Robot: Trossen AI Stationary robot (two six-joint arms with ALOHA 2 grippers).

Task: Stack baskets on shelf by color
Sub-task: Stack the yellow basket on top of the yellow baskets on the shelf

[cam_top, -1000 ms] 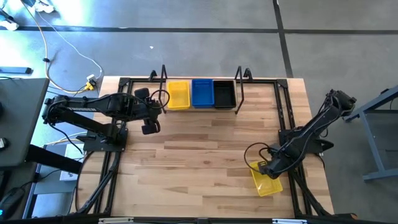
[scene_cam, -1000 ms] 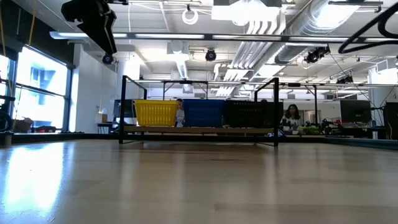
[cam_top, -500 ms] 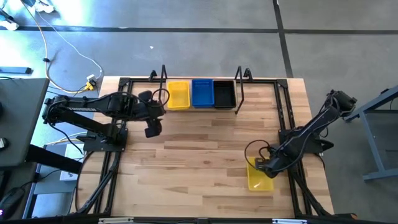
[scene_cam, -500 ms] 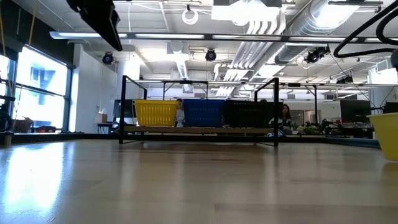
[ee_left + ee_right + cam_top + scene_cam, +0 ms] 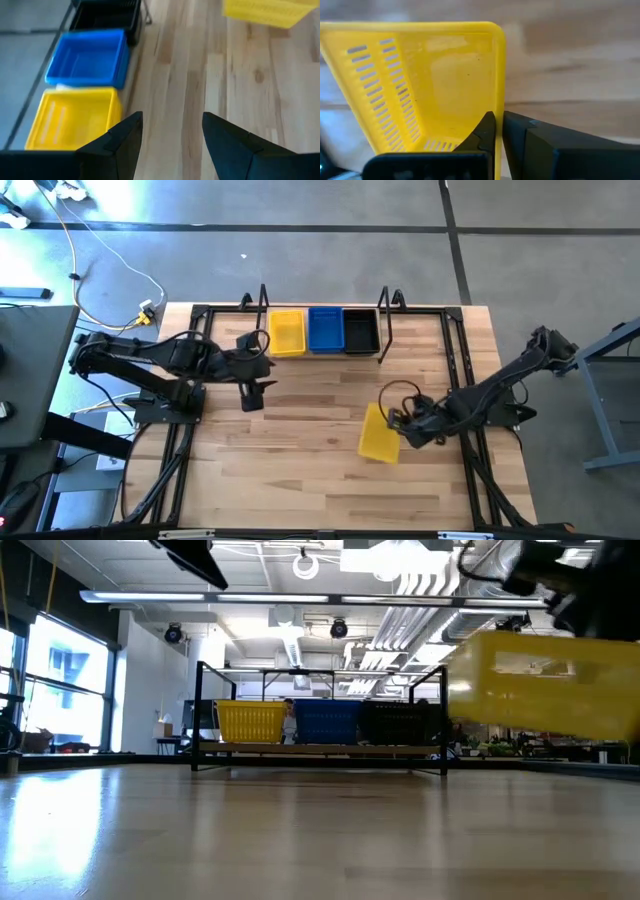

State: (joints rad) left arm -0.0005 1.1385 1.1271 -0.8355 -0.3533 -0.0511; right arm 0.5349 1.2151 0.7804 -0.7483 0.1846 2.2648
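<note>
Right end effector (image 5: pixel 399 427) clamped on yellow basket (image 5: pixel 379 435) rim, raised above bare mid-worktop (image 5: pixel 310 440); left end effector (image 5: pixel 251 393) half open, empty.

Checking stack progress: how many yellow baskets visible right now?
2. One yellow basket sits at the left end of the shelf; the other is held by the right gripper above the table. Nested ones may be hidden.

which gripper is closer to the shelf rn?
Left. The left gripper hovers open just in front of the shelf, near its yellow end; the right gripper is farther away, gripping a yellow basket.
</note>
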